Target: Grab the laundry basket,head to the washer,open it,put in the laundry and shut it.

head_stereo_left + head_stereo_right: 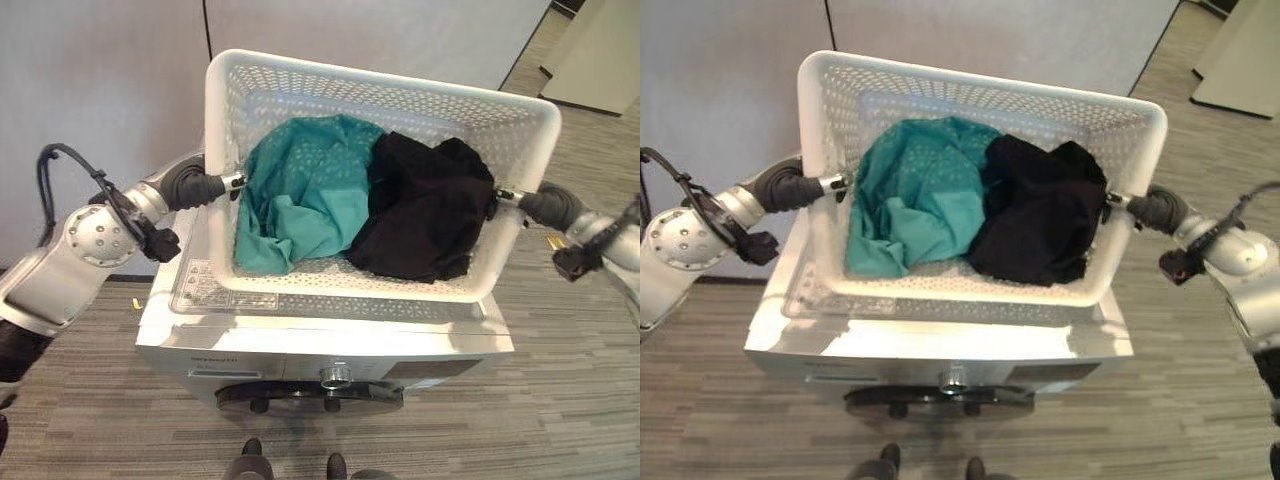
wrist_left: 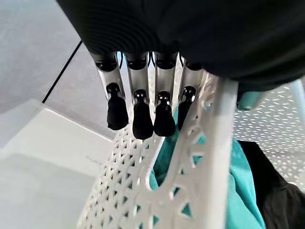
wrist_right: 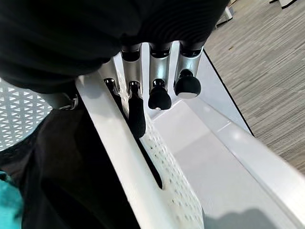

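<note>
The white laundry basket point(image 1: 380, 290) is sitting on, or just over, the top of the washer point(image 1: 330, 345), tilted so its open mouth is facing the head camera; whether its base is fully bearing on the lid cannot be told. Inside, a teal garment point(image 1: 300, 190) is lying toward the robot's left and a black garment point(image 1: 425, 215) toward its right, touching each other.

The left hand point(image 2: 143, 109) is grasping the basket's left rim, fingers hanging down the outer wall with the rim running beside the palm. The right hand point(image 3: 157, 86) is grasping the right rim likewise, one finger reaching into the handle slot.

The step in hand looks like parking the basket so the washer's door point(image 1: 310, 395), low on the front face, can be opened. To do this well, both hands should be lowering evenly until the base is lying flat and well back from the front edge, since a tilted basket could slide off or spill clothes. Only then should either hand be letting go.
</note>
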`<state>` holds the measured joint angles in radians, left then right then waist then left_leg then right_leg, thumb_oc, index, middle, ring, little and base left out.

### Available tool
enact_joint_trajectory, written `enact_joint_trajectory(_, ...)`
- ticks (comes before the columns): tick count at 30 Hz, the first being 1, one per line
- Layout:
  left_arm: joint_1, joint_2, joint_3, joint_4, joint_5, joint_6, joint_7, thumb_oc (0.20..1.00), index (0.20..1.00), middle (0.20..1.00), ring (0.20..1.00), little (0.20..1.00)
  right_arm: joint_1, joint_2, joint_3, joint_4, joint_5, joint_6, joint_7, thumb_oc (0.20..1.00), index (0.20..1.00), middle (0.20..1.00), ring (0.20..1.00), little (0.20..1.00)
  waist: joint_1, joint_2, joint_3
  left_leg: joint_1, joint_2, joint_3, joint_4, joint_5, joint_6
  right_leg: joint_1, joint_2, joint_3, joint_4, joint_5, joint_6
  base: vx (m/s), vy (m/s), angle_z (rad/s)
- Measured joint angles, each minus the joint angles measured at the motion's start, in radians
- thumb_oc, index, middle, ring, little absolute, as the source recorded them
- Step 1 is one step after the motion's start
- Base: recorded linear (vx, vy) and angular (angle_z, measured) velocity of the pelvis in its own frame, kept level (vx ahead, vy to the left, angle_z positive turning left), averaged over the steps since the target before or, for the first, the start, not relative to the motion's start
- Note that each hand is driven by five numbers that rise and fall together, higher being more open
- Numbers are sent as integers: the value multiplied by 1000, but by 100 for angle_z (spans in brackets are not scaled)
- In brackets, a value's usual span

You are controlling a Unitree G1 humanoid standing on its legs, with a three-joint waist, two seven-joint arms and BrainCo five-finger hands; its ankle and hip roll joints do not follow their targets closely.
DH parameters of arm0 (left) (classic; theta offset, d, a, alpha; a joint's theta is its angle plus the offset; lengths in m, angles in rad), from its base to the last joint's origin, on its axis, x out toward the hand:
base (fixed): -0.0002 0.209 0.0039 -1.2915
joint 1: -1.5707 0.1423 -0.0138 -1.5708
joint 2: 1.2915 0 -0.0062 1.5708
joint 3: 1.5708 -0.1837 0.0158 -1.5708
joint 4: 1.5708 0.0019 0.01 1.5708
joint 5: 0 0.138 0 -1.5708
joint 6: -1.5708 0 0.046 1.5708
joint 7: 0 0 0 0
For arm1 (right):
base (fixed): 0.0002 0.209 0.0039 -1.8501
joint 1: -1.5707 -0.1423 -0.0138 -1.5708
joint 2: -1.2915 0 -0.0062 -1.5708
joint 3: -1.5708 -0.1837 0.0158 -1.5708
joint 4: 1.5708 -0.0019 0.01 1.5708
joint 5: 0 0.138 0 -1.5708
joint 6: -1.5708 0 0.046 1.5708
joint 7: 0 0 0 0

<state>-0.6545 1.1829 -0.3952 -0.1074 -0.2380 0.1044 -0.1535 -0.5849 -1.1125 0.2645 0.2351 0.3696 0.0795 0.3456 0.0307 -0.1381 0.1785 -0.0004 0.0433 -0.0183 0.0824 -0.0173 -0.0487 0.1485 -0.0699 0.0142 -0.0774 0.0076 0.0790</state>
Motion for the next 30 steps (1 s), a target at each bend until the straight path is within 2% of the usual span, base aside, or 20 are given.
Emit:
enact_joint_trajectory(1, -23, -44, -4, 47, 0, -2, 5, 1000, 1000, 1000, 1000, 1000, -52, 24, 30, 61, 1, 1, -3, 1000, 1000, 1000, 1000, 1000, 4, 1, -1, 1, 0, -2, 1, 0, 0, 5, 1, -3, -2, 1, -1, 10, -5, 6)
enact_joint_trajectory(3, -156, -232, -21, 249, 4, -6, 60, 1000, 1000, 1000, 1000, 1000, -254, 132, 134, 335, 0, 31, -70, 1000, 1000, 1000, 1000, 1000, 15, 2, -4, -1, -1, -5, 5, 3, -3, 9, 2, -4, -8, 7, -1, -30, -8, 6)
enact_joint_trajectory(4, -208, -261, -35, 326, 13, -2, 91, 1000, 1000, 1000, 1000, 1000, -300, 158, 150, 393, -1, 53, -107, 1000, 1000, 1000, 1000, 1000, 21, 2, -4, -4, -1, -6, 5, 6, -5, 5, 2, -4, -8, 10, -2, -27, -3, 5)
enact_joint_trajectory(6, -406, -360, -122, 612, 20, 16, 178, 1000, 1000, 1000, 1000, 1000, -486, 244, 253, 585, 25, 86, -186, 1000, 1000, 1000, 1000, 1000, 20, 12, -9, -7, -5, -18, 5, 7, -6, 7, 0, -12, -8, 10, -1, 8, -13, 5)
enact_joint_trajectory(10, -458, -331, -130, 608, 16, -5, 218, 1000, 1000, 1000, 1000, 1000, -603, 232, 329, 687, 43, 81, -226, 1000, 1000, 1000, 1000, 1000, 24, 25, -15, -8, -3, -24, -1, 8, -7, 5, 1, -24, -8, 10, -1, -2, -10, 8)
enact_joint_trajectory(12, -457, -312, -128, 608, 11, -5, 236, 1000, 1000, 1000, 1000, 1000, -605, 222, 328, 683, 52, 79, -239, 1000, 1000, 1000, 1000, 1000, 30, 35, -20, -7, -2, -25, -8, 8, -7, 4, 2, -27, -8, 10, -1, 0, 0, 0)
enact_joint_trajectory(16, -423, -285, -114, 580, 9, -8, 253, 1000, 1000, 1000, 1000, 1000, -584, 211, 288, 672, 95, 80, -259, 1000, 1000, 1000, 1000, 1000, 38, 46, -26, -3, -1, -25, -21, 11, -8, 0, 2, -28, -8, 10, -1, 0, 0, 0)
enact_joint_trajectory(18, -362, -266, -57, 529, 10, -15, 258, 1000, 1000, 1000, 1000, 1000, -547, 199, 233, 632, 118, 69, -263, 1000, 1000, 1000, 1000, 1000, 34, 46, -26, -1, -1, -24, -26, 12, -8, 1, 2, -28, -8, 10, -1, 0, 0, 0)
enact_joint_trajectory(20, -266, -235, 15, 464, 11, -23, 260, 1000, 1000, 1000, 1000, 1000, -471, 152, 153, 571, 141, 65, -282, 1000, 1000, 1000, 1000, 1000, 35, 46, -26, 1, -2, -25, -35, 18, -7, -1, 1, -29, -8, 10, -1, 0, 0, 0)
enact_joint_trajectory(21, -80, -211, 185, 326, 13, -42, 261, 1000, 1000, 1000, 1000, 1000, -318, 116, -18, 449, 163, 36, -285, 1000, 1000, 1000, 1000, 1000, 34, 47, -27, 1, -2, -23, -47, 20, -6, -8, 1, -29, -8, 10, -1, 33, -21, 0)
enact_joint_trajectory(23, 155, -203, 384, 201, 22, -63, 262, 1000, 1000, 1000, 1000, 1000, -99, 82, -224, 318, 168, 0, -299, 1000, 1000, 1000, 1000, 1000, 32, 47, -27, 3, -2, -23, -55, 22, -5, -10, 1, -31, -8, 10, -2, 16, -7, 0)
enact_joint_trajectory(24, 249, -204, 448, 227, 22, -54, 268, 1000, 1000, 1000, 1000, 1000, -13, 62, -270, 361, 167, 0, -317, 1000, 1000, 1000, 1000, 1000, 39, 47, -27, 16, -2, -23, -62, 22, -5, -1, 1, -32, -9, 10, -2, 0, 0, 0)
enact_joint_trajectory(25, 331, -209, 521, 202, 25, -36, 260, 1000, 1000, 1000, 1000, 1000, 80, 71, -359, 296, 147, 27, -329, 1000, 1000, 1000, 1000, 1000, 38, 49, -26, 18, -2, -24, -65, 24, -6, 0, 1, -32, -10, 10, -2, 21, -26, -6)
enact_joint_trajectory(26, 437, -237, 638, 141, 32, -40, 256, 1000, 1000, 1000, 1000, 1000, 176, 97, -460, 220, 144, 16, -324, 1000, 1000, 1000, 1000, 1000, 34, 50, -26, 25, -2, -19, -73, 24, -6, 0, 1, -30, -10, 7, -4, 12, -24, -9)
enact_joint_trajectory(27, 594, -300, 781, 97, 59, -57, 266, 1000, 1000, 1000, 1000, 1000, 381, 117, -602, 109, 109, -13, -325, 1000, 1000, 1000, 1000, 1000, 29, 53, -25, 37, -3, -5, -82, 24, -6, 7, 3, -27, -10, 4, -1, 8, -32, -12)
enact_joint_trajectory(28, 701, -326, 857, 73, 80, -58, 265, 1000, 1000, 1000, 1000, 1000, 516, 141, -697, 42, 73, -18, -322, 1000, 1000, 1000, 1000, 1000, 31, 57, -26, 39, -2, -3, -88, 25, -6, 6, 1, -26, -10, 3, 0, -33, -37, -13)
enact_joint_trajectory(30, 787, -366, 921, 109, 105, -42, 270, 1000, 1000, 1000, 1000, 1000, 630, 171, -747, 53, 24, -8, -327, 1000, 1000, 1000, 1000, 1000, 28, 59, -25, 50, 0, 3, -90, 24, -6, 7, 3, -22, -10, -1, 1, -3, -35, -14)
